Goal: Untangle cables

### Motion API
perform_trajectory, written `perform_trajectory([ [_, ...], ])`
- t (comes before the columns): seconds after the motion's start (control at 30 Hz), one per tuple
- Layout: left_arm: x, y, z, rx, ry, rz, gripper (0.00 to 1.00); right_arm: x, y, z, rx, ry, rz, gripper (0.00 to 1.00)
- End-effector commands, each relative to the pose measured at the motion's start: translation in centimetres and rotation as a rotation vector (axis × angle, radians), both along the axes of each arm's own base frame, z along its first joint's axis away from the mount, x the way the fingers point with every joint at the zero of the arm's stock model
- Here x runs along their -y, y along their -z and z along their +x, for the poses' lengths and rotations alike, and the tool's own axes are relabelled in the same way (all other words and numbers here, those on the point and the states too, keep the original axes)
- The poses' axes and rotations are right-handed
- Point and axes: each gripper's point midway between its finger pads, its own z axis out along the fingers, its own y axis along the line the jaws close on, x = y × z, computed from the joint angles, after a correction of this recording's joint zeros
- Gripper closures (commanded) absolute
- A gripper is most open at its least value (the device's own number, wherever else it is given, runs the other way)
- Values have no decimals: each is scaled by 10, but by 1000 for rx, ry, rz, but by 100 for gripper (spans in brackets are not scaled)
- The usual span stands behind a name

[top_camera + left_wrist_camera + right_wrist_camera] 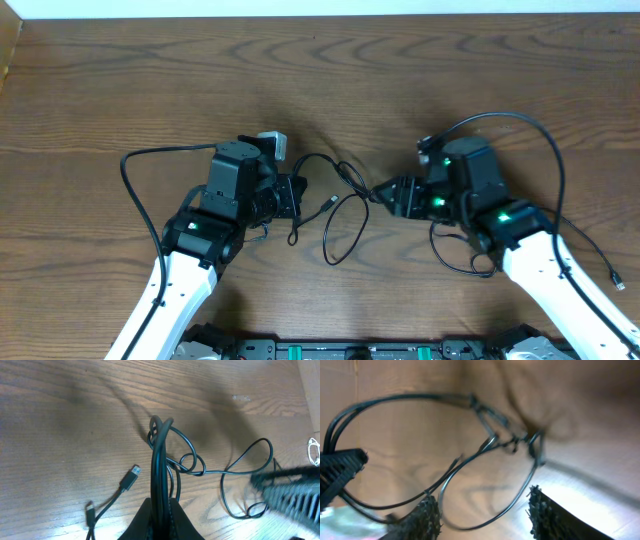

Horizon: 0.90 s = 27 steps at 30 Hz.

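A knot of thin black cables (pixel 335 195) hangs above the wood table between my two grippers, with one loop (pixel 345 232) trailing toward the front. My left gripper (pixel 290 195) is shut on a black cable strand (pixel 160 465) that rises from its jaws (pixel 161 510) up to a bend. Two plug ends (pixel 131 476) (pixel 90 512) lie loose near it. My right gripper (pixel 385 195) (pixel 482 507) is open, and a thin cable loop (pixel 490 522) passes between its fingers (pixel 425 515). A bit of white cord (pixel 314 452) shows at the right edge.
The arms' own thicker black wires arc over the table at left (pixel 135 180) and right (pixel 520 125). Another thin black lead with a small plug (pixel 617 283) lies beside the right arm. The table's far edge (pixel 320 14) meets a white wall.
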Motion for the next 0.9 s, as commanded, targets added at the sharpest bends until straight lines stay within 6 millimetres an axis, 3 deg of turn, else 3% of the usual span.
perform_trajectory([
  [0.0,1,-2,0,-3,3,-15,92,-24,6,-16,-208,98,87,50],
  [0.13,1,-2,0,-3,3,-15,92,-49,23,-24,-312,142,98,51],
  [0.3,1,-2,0,-4,3,-15,92,-55,56,-15,-420,283,77,47],
  [0.43,1,-1,-1,-13,3,-12,92,-65,72,3,-410,308,101,59],
  [0.53,1,-1,-1,-14,4,-12,92,-73,73,12,-380,294,130,79],
  [0.6,1,-1,-1,-14,3,-12,92,-80,68,15,-338,245,152,99],
  [0.87,0,0,-2,-18,3,-10,92,-88,39,18,-102,27,147,99],
])
